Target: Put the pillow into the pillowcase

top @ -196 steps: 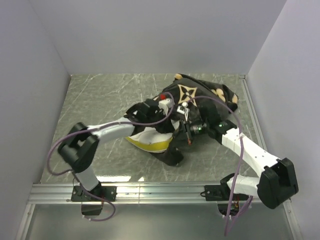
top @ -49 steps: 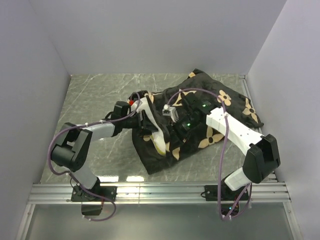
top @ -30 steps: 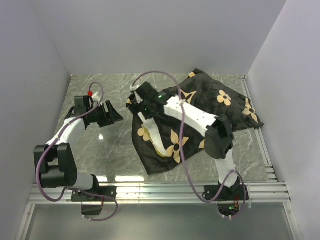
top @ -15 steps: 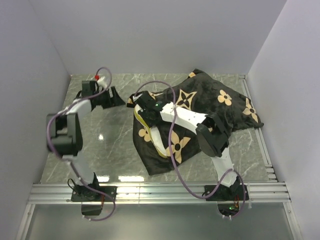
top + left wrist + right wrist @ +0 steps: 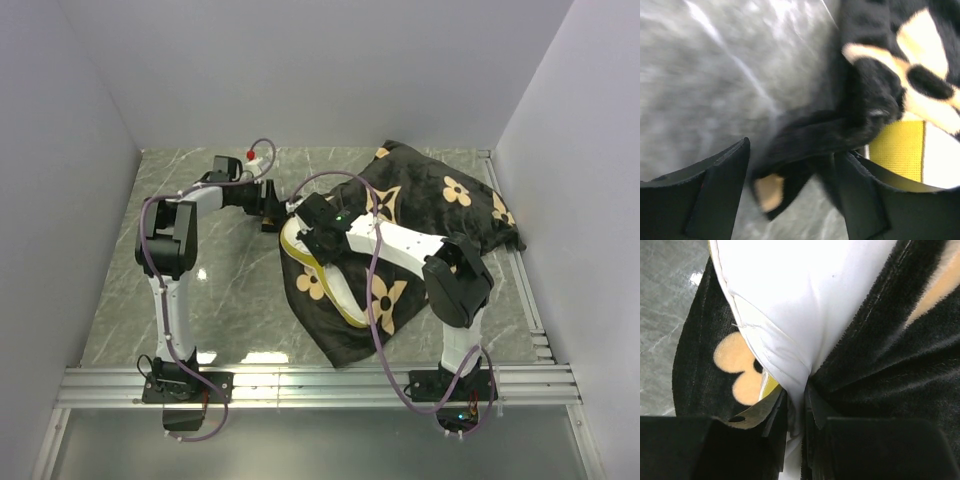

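The black pillowcase [image 5: 440, 200] with tan flowers lies from the back right to the front centre. The pillow [image 5: 333, 285] is mostly inside it, and only a white and yellow edge shows at the opening on the left. My right gripper [image 5: 315, 240] is at that opening. In the right wrist view it [image 5: 796, 395] is shut on a fold of the white pillow [image 5: 790, 290], with the pillowcase [image 5: 890, 365] beside it. My left gripper [image 5: 272, 205] is at the back corner of the opening. It [image 5: 795, 150] stands open astride a black pillowcase flap [image 5: 840, 135], beside the pillow's yellow band [image 5: 897, 147].
The grey marbled table [image 5: 200, 280] is walled on the left, back and right. An aluminium rail [image 5: 320, 385] runs along the near edge, where both arm bases sit. The right arm's cable loops over the pillowcase.
My left arm has swung from the table's back left over to the pillowcase opening. My right gripper has closed on the pillow's edge, and more yellow band now shows.
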{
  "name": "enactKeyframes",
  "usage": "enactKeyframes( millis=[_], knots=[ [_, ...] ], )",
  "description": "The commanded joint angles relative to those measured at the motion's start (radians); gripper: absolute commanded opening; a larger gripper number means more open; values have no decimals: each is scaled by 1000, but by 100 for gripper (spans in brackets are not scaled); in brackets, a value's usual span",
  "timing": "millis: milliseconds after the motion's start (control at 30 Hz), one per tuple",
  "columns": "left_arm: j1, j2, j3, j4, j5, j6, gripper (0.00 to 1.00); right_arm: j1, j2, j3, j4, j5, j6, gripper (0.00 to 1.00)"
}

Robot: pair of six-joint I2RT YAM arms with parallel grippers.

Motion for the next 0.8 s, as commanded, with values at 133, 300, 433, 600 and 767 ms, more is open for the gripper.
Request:
enactKeyframes(
  millis=[133, 300, 433, 600, 767],
  knots=[
    [-11, -58, -42, -304, -13, 157, 25, -66, -62, -15, -39, 53, -1, 22],
    [108, -127, 172, -765, -93, 353, 0, -134, -34, -26, -13, 132, -15, 22],
    [254, -90, 534, -1161, -220, 499, 0, -249, 7, -44, 9, 192, -16, 22],
    [280, -152, 363, -1145, -349, 557, 0, -252, 4, -37, 18, 188, 3, 22],
    [293, -121, 303, -965, -319, 478, 0, -156, -13, 15, 12, 99, 3, 35]
  ],
)
